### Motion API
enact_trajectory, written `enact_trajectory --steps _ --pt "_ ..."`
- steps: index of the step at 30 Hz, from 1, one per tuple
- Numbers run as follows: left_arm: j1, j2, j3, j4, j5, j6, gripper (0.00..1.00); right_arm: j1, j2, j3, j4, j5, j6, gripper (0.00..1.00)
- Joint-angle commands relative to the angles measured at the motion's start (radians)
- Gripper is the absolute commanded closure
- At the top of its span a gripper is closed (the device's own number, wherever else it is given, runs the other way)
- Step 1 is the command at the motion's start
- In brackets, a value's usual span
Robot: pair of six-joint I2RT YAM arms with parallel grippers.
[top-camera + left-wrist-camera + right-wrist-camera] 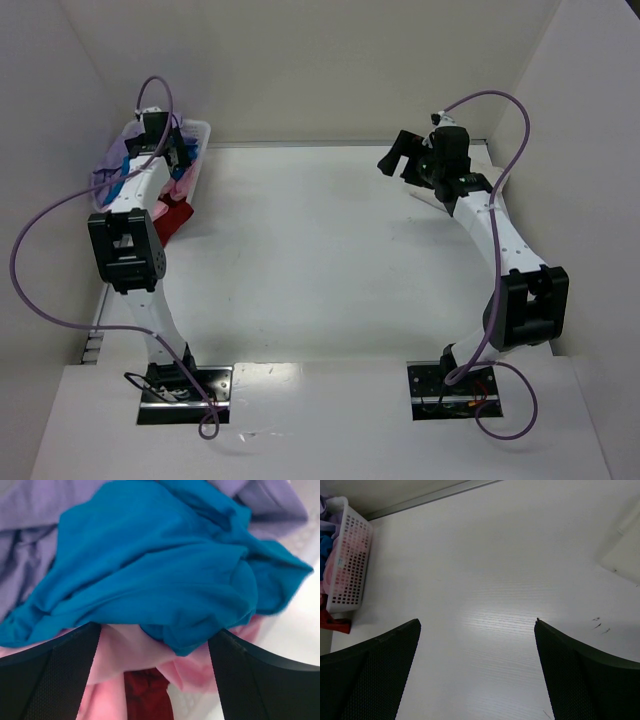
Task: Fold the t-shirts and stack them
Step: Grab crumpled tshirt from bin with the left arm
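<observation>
Left gripper (157, 630), fingers apart, hangs over the crumpled bright blue cloth t-shirt (150, 565) in the white perforated plastic basket (350, 565); right gripper (477, 622) gapes above the white table (485, 555).

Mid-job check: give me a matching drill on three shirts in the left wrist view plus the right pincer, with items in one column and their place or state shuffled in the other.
Column one:
1. blue t-shirt
2. pink t-shirt
3. dark red t-shirt
4. right pincer

Column two:
A. open, holding nothing
B. lying on top of the others
C. directly beneath the blue one
D. lowest in the left wrist view, below the pink one

Pairs: 1-B, 2-C, 3-D, 4-A
</observation>
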Motion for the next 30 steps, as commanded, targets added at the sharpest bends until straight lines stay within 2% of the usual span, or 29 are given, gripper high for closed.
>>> enact_trajectory --steps 1,5,12,20,23,24,25,26,30 --pt "0.004 0.023 0.069 0.083 -0.054 -0.026 0.08 0.01 -0.015 0.018 0.057 -0.005 0.005 0.0" --pt "0.004 0.023 0.069 0.118 -0.028 -0.035 0.08 0.01 -0.015 0.009 0.057 -0.005 0.005 0.0" --pt "0.013 0.035 0.089 0.138 0.015 -0.044 0.0 0.01 -0.024 -0.013 0.057 0.004 0.014 0.0" --pt "0.013 0.096 0.111 0.172 0.038 -0.044 0.0 0.01 -0.024 -0.013 0.057 0.013 0.005 0.0" --pt "0.013 0.105 0.111 0.2 0.038 -0.053 0.19 0.01 -0.024 -0.022 0.057 0.013 0.005 0.0" --pt "0.013 0.106 0.102 0.209 0.038 -0.067 0.28 0.01 -0.024 -0.022 0.057 0.013 0.005 0.0" --pt "0.013 0.106 0.102 0.209 0.038 -0.067 0.38 0.01 -0.024 -0.022 0.057 0.013 0.005 0.0" --pt "0.013 0.106 0.102 0.209 0.038 -0.079 0.57 0.01 -0.024 -0.022 0.057 0.013 0.005 0.0" --pt "0.013 0.064 0.102 0.218 0.073 -0.079 0.93 0.01 -0.035 -0.022 0.057 0.022 0.005 0.0"
